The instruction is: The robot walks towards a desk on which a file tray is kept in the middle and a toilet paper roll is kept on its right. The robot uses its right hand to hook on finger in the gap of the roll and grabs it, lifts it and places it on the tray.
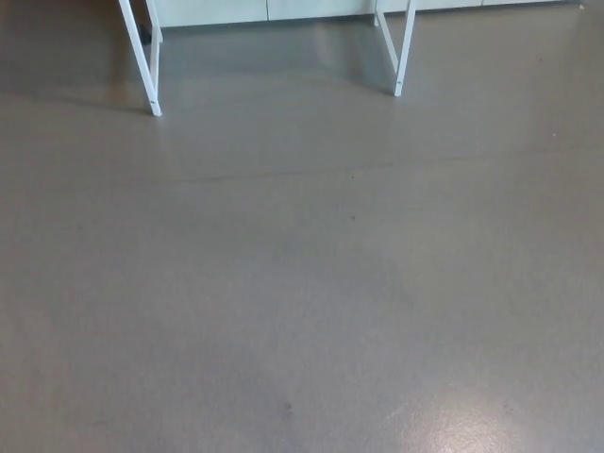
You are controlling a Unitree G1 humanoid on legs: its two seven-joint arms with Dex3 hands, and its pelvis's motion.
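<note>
Neither the file tray nor the toilet paper roll shows in the head view. Only the lower parts of a white desk frame appear at the top: a left leg (142, 58) and a right leg (403, 49). The desk's top lies above the picture's edge. No part of my arms or hands is visible.
Grey floor (302, 283) fills almost the whole picture, with a faint seam running across it below the legs. A pale wall base or cabinet front (255, 9) runs along the top edge behind the desk legs. A light glare sits at the bottom right.
</note>
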